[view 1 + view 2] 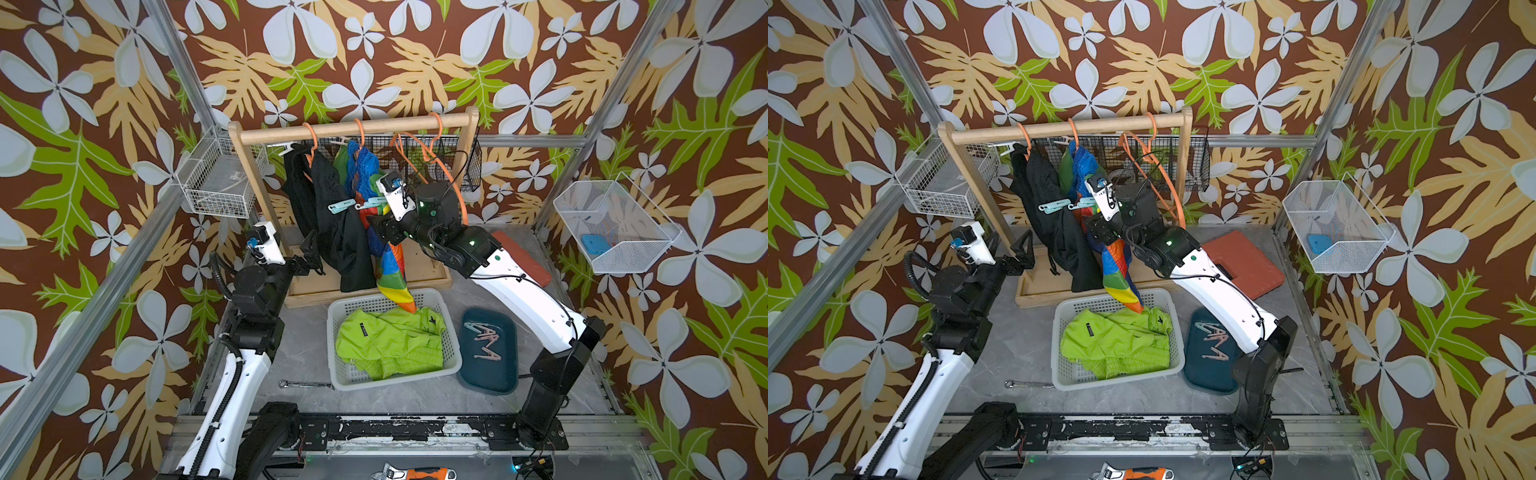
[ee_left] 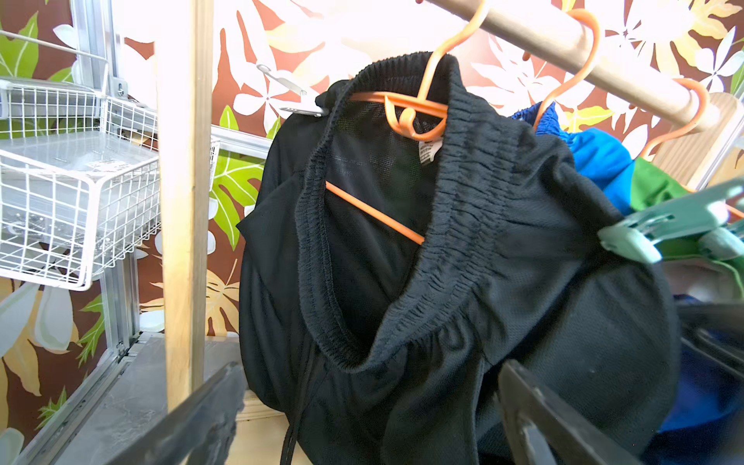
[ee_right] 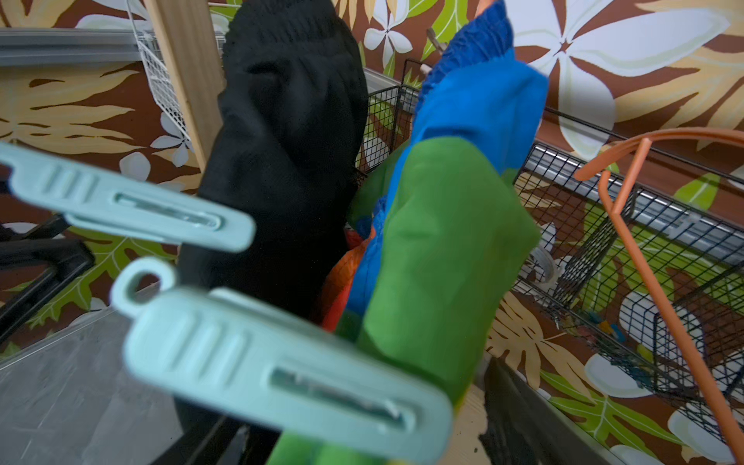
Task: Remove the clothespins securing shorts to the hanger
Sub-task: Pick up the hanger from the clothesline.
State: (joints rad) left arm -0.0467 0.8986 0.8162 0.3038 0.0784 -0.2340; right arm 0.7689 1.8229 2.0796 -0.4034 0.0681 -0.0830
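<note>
Black shorts [image 1: 332,216] and colour-blocked shorts [image 1: 390,266] hang on orange hangers on the wooden rack [image 1: 353,126]. Two mint clothespins [image 1: 341,205] [image 1: 372,203] clip their near sides; a whitish clothespin [image 1: 286,147] and another [image 1: 338,141] sit up by the bar. My right gripper [image 1: 376,218] [image 3: 362,426] is open, its fingers either side of the nearer mint clothespin [image 3: 282,370] and green cloth, not touching. My left gripper [image 1: 311,257] [image 2: 370,422] is open low beside the black shorts [image 2: 443,282]. Lime green shorts [image 1: 390,340] lie in the white basket [image 1: 332,345].
A dark teal tray [image 1: 490,374] right of the basket holds several loose clothespins [image 1: 484,336]. An empty orange hanger [image 1: 436,166] hangs at the rack's right end. A red pad [image 1: 528,262], a wrench [image 1: 305,384] and wire baskets [image 1: 216,178] [image 1: 615,224] surround the rack.
</note>
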